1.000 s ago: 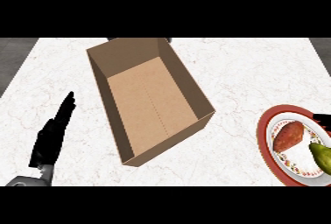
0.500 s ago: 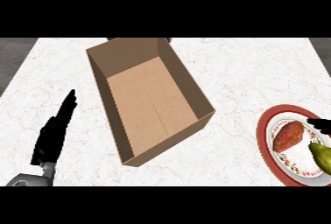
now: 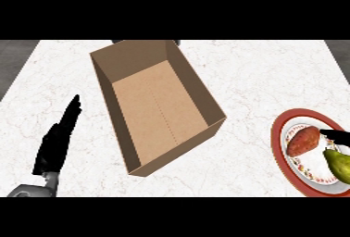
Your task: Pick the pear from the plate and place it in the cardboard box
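Pear [image 3: 339,165] sits on the plate [image 3: 276,141] at the countertop's [image 3: 259,69] right edge, beside a reddish-brown food item [image 3: 303,141]. Right hand [image 3: 336,136] pokes in just above the pear w/ only a bit showing, so can't tell if it's released or clenched. Cardboard box [image 3: 160,115] is mid-counter, open-topped. Left hand [image 3: 58,139] is nr the front-left corner, released and flat, apart from the box.

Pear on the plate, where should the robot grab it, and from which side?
Likely round the fat lower half of the pear, from above and the right, where the right hand shows. It lies on the plate with its thin neck toward the reddish food, which crowds its left side.
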`<state>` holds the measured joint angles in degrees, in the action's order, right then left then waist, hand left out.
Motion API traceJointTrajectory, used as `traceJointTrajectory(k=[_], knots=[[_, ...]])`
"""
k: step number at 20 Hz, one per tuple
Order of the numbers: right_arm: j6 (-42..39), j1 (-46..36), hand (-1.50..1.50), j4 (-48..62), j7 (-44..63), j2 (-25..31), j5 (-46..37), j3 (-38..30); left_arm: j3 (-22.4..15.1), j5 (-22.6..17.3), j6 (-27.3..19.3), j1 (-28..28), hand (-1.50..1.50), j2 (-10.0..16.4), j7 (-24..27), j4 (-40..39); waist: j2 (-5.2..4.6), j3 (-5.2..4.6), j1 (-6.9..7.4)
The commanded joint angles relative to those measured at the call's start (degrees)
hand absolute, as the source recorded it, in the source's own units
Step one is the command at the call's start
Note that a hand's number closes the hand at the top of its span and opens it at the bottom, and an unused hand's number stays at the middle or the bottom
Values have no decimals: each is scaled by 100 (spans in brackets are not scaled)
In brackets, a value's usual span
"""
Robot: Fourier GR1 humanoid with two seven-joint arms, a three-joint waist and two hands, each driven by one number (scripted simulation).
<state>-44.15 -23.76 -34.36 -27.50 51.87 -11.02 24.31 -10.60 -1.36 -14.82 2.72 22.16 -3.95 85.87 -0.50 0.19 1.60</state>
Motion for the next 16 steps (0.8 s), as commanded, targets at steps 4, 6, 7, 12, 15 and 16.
traceJointTrajectory(k=[4,6,7,12,15,16], knots=[[-746,-87,-150,358,-986,-100,-95,212,83,67,4,-167,0,55,-79,275,25,-3,-14],[-715,-284,-150,561,-965,-205,-98,233,73,56,38,-127,0,-60,70,35,3,-3,9],[-707,-219,-150,688,-1045,-213,-38,234,77,-5,132,-174,0,67,-139,294,-3,7,65],[-515,-90,-150,602,-1171,-324,-131,490,-22,119,-10,-182,0,-142,-221,345,5,3,21],[-409,-161,-150,584,-1269,-304,-202,608,223,-24,194,-121,0,52,-124,269,0,2,25],[-201,-59,-150,594,-1225,-424,-288,696,145,30,162,-129,0,-76,-19,147,1,-2,-16]])
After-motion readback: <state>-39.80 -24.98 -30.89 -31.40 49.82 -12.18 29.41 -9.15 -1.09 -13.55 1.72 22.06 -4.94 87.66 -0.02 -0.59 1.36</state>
